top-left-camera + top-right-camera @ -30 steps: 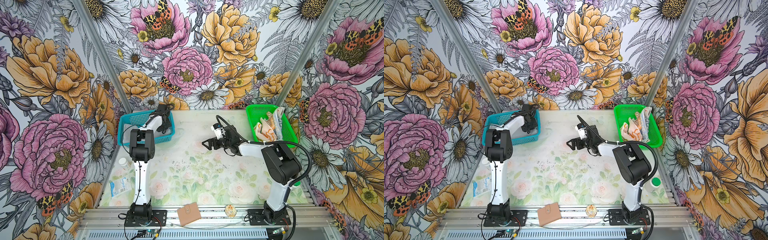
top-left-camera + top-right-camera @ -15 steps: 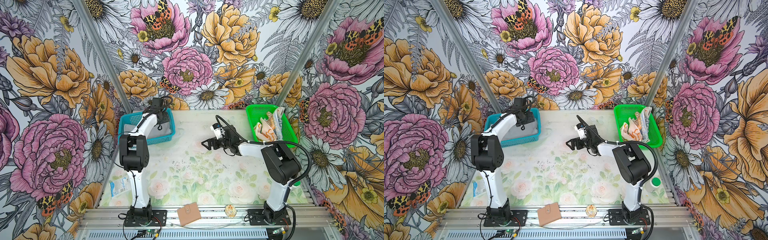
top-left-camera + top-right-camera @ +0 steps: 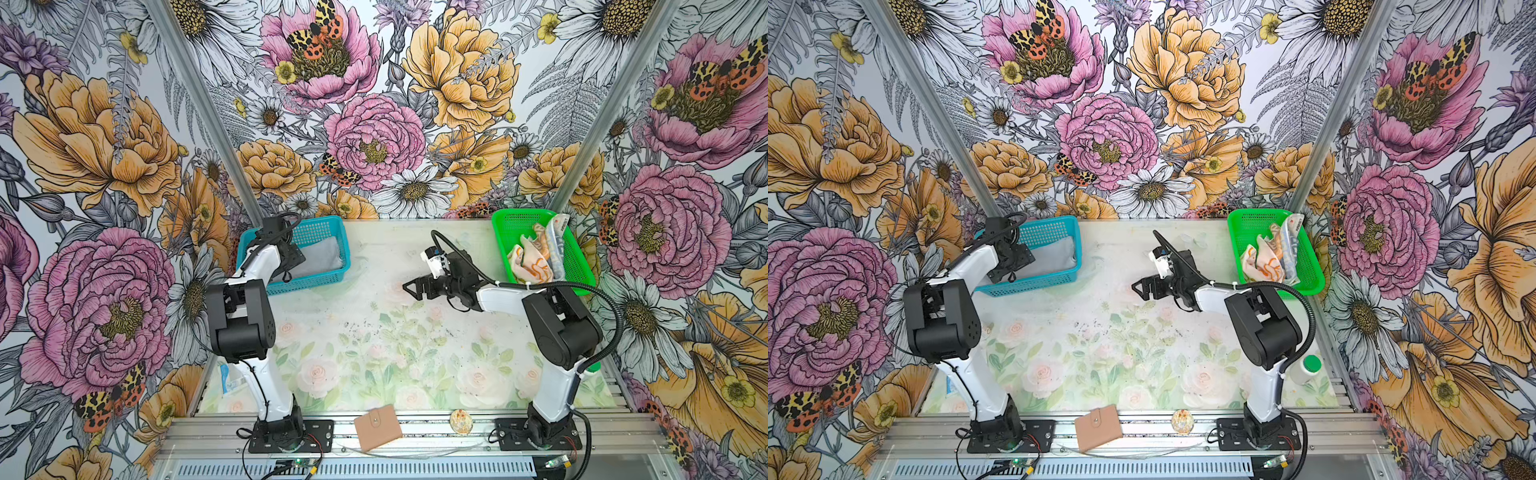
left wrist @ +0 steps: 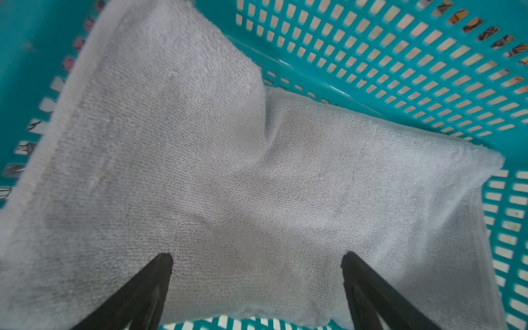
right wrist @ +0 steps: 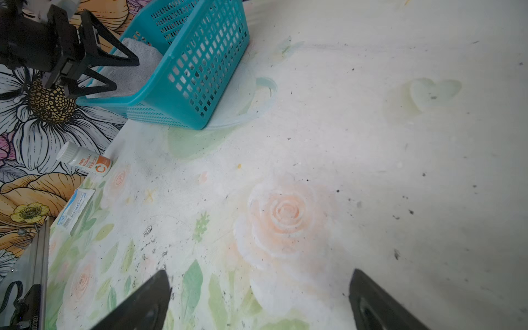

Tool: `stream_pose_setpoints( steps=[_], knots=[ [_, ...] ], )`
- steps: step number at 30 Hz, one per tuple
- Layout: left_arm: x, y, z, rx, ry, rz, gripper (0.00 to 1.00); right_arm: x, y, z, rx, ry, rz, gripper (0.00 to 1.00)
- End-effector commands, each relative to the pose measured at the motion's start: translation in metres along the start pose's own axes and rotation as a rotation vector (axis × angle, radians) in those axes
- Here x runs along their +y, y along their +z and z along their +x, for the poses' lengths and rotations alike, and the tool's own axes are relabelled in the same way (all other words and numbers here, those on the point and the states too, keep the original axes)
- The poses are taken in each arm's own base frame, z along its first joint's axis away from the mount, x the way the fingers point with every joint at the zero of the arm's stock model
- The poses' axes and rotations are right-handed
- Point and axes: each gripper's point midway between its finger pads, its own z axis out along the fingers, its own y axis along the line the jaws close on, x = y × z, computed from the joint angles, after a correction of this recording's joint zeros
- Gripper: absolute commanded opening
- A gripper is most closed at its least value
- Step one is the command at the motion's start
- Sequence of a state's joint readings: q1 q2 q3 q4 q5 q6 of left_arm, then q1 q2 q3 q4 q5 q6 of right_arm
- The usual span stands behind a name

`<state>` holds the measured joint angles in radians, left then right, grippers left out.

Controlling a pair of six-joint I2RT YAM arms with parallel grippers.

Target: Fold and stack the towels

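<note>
Grey terry fills the left wrist view. The left gripper (image 4: 257,255) hangs over the grey towel (image 4: 200,171) with its jaws spread wide and nothing between them. Whether the tips brush the pile I cannot tell.

- The towel lies inside the teal basket (image 4: 400,57) at the far left of the table (image 5: 371,171). One flap rides up a wall and the rest lies flat on the floor. It looks set down and let go, so I judge this one as placed.
- The right gripper (image 3: 411,286) also has its jaws wide apart and holds nothing. It hovers over bare table near the middle, pointing toward the teal basket.
- The other two towels are in the green basket (image 3: 511,224) at the far right, bunched and unfolded. The orange-and-cream towel (image 3: 530,259) is crumpled toward the near end. The lettered towel (image 3: 555,237) sits beside it along the outer wall, its long axis running front to back, with its far end poking over the rim.

Relation that matters — both unfolded towels lie behind the right gripper, on the side away from where its jaws point. The right arm is much the nearer. The left arm sits across the table, well apart from them. My judgement is that the next pick falls to the right arm, which must swing round toward the green basket first.
</note>
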<state>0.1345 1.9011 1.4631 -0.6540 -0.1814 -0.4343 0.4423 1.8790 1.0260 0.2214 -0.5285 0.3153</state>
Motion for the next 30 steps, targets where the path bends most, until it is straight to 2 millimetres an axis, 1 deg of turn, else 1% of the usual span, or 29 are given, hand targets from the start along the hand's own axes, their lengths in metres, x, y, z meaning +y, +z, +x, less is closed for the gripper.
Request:
stream_pose_setpoints(
  steps=[1, 4, 6, 9, 11, 16, 19, 22, 24, 27, 30],
  knots=[
    [-0.014, 0.0, -0.009, -0.022, -0.027, 0.057, 0.99, 0.006, 0.001, -0.008, -0.021, -0.042, -0.012, 0.99],
    [-0.018, 0.004, -0.011, -0.021, -0.024, 0.058, 0.99, 0.006, 0.001, -0.008, -0.021, -0.042, -0.011, 0.99],
    [-0.019, 0.003, -0.014, -0.029, -0.03, 0.06, 0.99, 0.007, 0.0, -0.008, -0.022, -0.044, -0.009, 0.99],
    [-0.016, 0.0, -0.02, -0.052, -0.037, 0.04, 0.99, 0.007, -0.001, -0.009, -0.023, -0.047, -0.008, 0.99],
    [-0.016, 0.001, -0.02, -0.055, -0.035, 0.026, 0.99, 0.006, 0.0, -0.009, -0.023, -0.046, -0.007, 0.99],
    [-0.006, -0.008, -0.023, -0.133, -0.023, -0.145, 0.99, 0.007, 0.001, -0.01, -0.023, -0.044, -0.012, 0.99],
    [-0.001, -0.008, -0.02, -0.137, -0.066, -0.222, 0.99, 0.007, 0.001, -0.009, -0.023, -0.045, -0.011, 0.99],
    [0.004, -0.005, -0.013, -0.115, -0.098, -0.348, 0.99, 0.008, 0.001, -0.01, -0.023, -0.045, -0.012, 0.99],
    [0.002, -0.004, -0.009, -0.104, -0.108, -0.401, 0.99, 0.008, 0.0, -0.01, -0.024, -0.047, -0.011, 0.99],
    [-0.001, -0.002, 0.001, -0.091, -0.161, -0.405, 0.99, 0.008, -0.001, -0.01, -0.024, -0.05, -0.009, 0.99],
    [0.001, 0.007, 0.015, -0.036, -0.254, -0.391, 0.99, 0.008, 0.0, -0.01, -0.022, -0.049, -0.009, 0.99]
  ],
)
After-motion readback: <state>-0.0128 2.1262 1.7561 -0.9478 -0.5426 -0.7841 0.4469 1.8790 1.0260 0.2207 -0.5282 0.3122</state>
